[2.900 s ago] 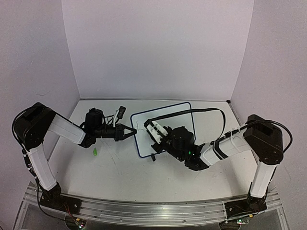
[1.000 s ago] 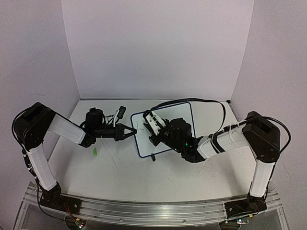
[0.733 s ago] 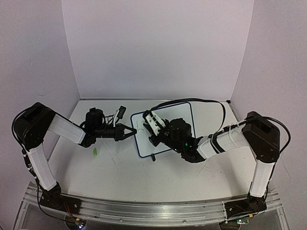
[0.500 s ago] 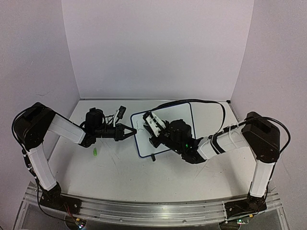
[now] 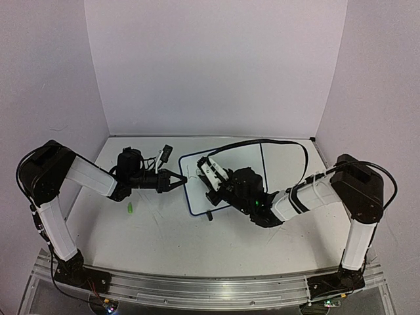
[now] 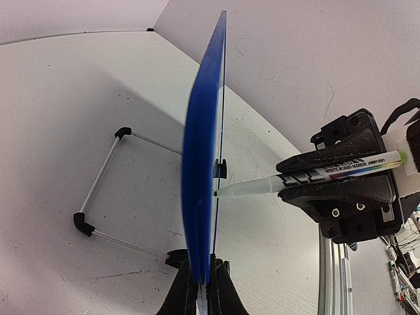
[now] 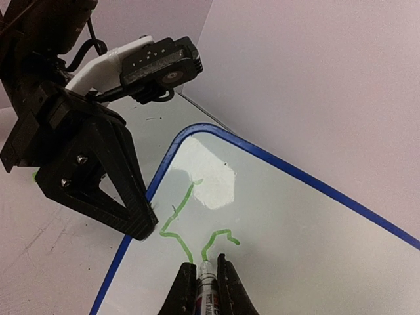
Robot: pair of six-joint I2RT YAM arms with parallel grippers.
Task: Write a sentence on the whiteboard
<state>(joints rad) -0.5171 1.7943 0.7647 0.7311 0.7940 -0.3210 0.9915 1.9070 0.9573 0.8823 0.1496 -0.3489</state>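
The whiteboard (image 5: 195, 194) stands tilted at the table's middle, white with a blue rim. My left gripper (image 5: 182, 179) is shut on its left edge. In the left wrist view the board is edge-on (image 6: 200, 164) between my fingers (image 6: 203, 283). My right gripper (image 5: 209, 172) is shut on a whiteboard marker (image 7: 207, 290), its tip touching the board's face. The marker also shows in the left wrist view (image 6: 328, 172). The sentence is only two short green strokes (image 7: 176, 220) near the board's upper left corner, not readable as words. My right arm hides much of the board from above.
A small green cap (image 5: 130, 209) lies on the table below my left arm. The board's wire stand (image 6: 98, 197) reaches out behind it, and a black foot (image 5: 209, 215) sits at its near edge. My right arm's cable (image 5: 282, 143) arcs over the board. Walls close three sides.
My right gripper has carried the marker up toward the board's upper left and then slightly down along its face. My left gripper and the board have not moved.
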